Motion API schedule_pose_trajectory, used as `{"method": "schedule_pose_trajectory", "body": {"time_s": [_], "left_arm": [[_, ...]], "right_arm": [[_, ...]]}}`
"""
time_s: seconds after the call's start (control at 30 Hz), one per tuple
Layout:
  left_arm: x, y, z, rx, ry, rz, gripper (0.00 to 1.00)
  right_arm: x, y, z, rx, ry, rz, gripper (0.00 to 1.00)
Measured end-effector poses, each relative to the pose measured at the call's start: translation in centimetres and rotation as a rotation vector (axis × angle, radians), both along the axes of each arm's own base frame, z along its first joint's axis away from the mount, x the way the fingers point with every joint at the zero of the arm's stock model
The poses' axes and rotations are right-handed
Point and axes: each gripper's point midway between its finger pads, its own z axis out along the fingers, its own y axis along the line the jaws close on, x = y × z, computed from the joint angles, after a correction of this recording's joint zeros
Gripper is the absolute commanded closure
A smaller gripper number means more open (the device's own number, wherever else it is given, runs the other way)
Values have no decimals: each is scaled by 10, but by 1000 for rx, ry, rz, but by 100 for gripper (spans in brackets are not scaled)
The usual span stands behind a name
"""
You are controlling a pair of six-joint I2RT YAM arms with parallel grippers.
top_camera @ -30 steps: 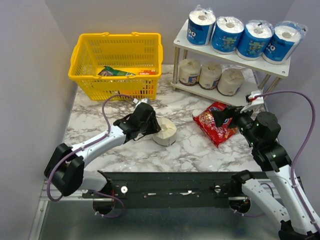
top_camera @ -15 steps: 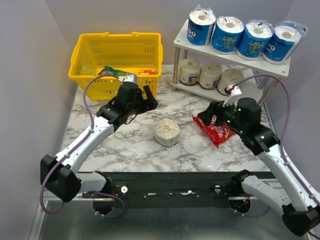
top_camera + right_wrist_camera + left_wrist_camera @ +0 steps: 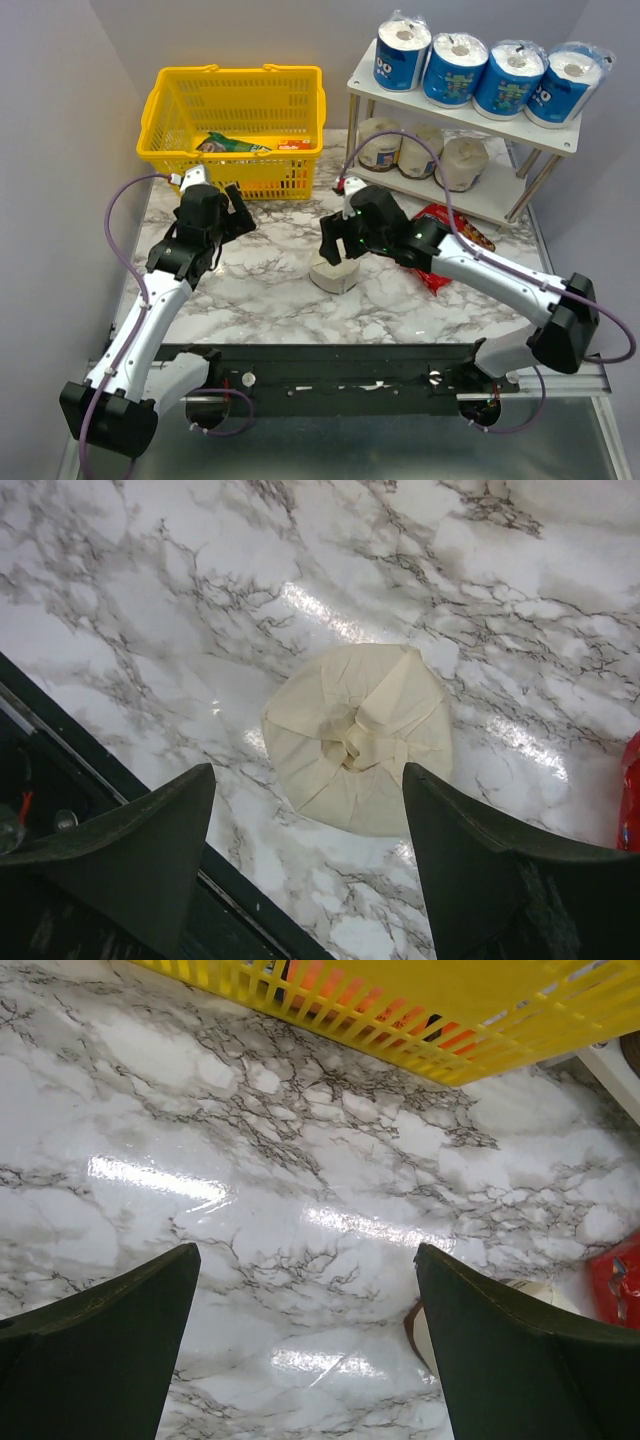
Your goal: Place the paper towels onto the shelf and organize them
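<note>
One cream paper towel roll (image 3: 333,275) stands on end on the marble table; the right wrist view shows its folded top (image 3: 355,735). My right gripper (image 3: 337,245) (image 3: 308,770) hangs well above it, open and not touching. My left gripper (image 3: 240,208) (image 3: 306,1250) is open and empty, off to the left by the basket; the roll's edge (image 3: 540,1292) peeks past its right finger. The white shelf (image 3: 470,118) at the back right holds several blue-wrapped rolls (image 3: 487,75) on top and three cream rolls (image 3: 462,163) below.
A yellow basket (image 3: 170,110) (image 3: 420,1010) with packets inside stands at the back left. A red snack bag (image 3: 437,281) (image 3: 618,1280) lies under my right forearm, in front of the shelf. The black rail runs along the table's near edge.
My left gripper opened, let go of the cream roll and drew back left toward the basket. My right arm swung left from the snack bag to above the roll.
</note>
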Motion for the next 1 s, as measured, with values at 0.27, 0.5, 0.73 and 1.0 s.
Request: {"method": "schedule_pose_trajectory", "body": {"time_s": [0.27, 0.5, 0.73, 1.0], "left_arm": [[-2, 7, 15, -1, -60, 2, 1], [-3, 5, 22, -26, -87, -15, 1], [-3, 0, 22, -43, -88, -43, 1], [-3, 0, 22, -46, -87, -42, 1]], "right_arm": [[9, 34, -39, -148, 38, 28, 15], [10, 46, -56, -223, 87, -11, 15], [15, 44, -82, -353, 125, -72, 23], [15, 44, -82, -352, 126, -81, 23]]}}
